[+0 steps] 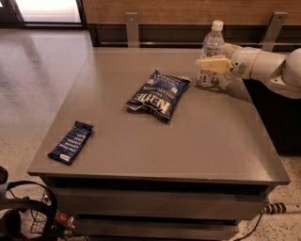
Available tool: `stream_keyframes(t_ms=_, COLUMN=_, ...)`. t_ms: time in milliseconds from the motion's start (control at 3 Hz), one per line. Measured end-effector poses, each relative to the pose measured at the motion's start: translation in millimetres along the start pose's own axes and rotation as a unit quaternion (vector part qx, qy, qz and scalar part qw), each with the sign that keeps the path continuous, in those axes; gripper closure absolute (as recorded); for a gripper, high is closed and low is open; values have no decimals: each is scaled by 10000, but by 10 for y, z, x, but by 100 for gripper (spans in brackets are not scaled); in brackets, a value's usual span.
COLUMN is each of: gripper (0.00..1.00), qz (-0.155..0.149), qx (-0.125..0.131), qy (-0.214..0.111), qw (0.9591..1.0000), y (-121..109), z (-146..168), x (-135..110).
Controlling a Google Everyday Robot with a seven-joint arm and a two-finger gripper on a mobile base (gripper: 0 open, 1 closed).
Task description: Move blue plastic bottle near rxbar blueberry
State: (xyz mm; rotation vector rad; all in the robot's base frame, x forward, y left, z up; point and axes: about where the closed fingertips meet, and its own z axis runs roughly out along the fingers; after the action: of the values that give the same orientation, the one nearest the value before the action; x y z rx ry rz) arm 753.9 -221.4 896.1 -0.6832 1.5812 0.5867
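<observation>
The blue plastic bottle (212, 44) stands up straight at the far right of the table (211, 146). My claw (208, 62) comes in from the right and is closing around its middle, one finger (214, 65) across the front. The chip bag (158, 94) lies just beside it. The rxbar blueberry (71, 141) lies far away, near the front left edge.

Grey table (211, 141), speckled polished floor (37, 84), wood-panelled wall (178, 12), bright doorway (47, 9) at far left.

The white arm (268, 68) is extending in from the right, seemingly near level, its gripper (209, 66) pointing left in the view's upper right.
</observation>
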Motion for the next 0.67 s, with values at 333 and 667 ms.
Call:
stream_keyframes(t_ms=333, gripper=41, qz=-5, qx=-31, qy=-20, qw=10000, y=21, z=37, x=-6)
stream_keyframes(t_ms=667, gripper=64, qz=-2, qx=-56, qy=-22, qw=10000, y=41, z=67, x=-6)
